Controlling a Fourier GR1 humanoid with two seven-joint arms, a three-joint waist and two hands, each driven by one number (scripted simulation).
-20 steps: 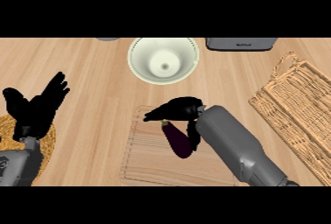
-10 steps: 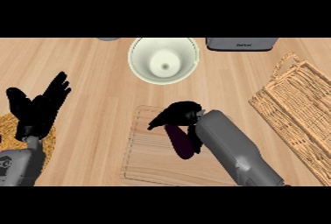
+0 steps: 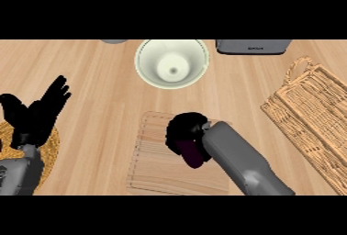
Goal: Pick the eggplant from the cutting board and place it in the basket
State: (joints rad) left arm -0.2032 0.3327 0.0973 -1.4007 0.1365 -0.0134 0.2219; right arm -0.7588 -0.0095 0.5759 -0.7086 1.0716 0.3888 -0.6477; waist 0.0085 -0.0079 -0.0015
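Note:
A dark purple eggplant (image 3: 193, 155) lies on the wooden cutting board (image 3: 152, 170) at the lower middle of the head view. My right hand (image 3: 184, 130) is directly over its upper end, fingers curled down around it, hiding that part. Only the eggplant's lower end shows beside my grey forearm. The wicker basket (image 3: 311, 119) sits at the right edge, well apart from the board. My left hand (image 3: 37, 112) rests open at the left, fingers up.
A cream bowl (image 3: 171, 62) stands behind the board. A grey appliance (image 3: 253, 46) sits at the back right, and a grey object (image 3: 114, 41) peeks in at the back. A woven mat (image 3: 46, 151) lies under my left forearm.
My right hand has come down from the board's upper edge onto the eggplant and curled round its top. The left hand has barely moved.

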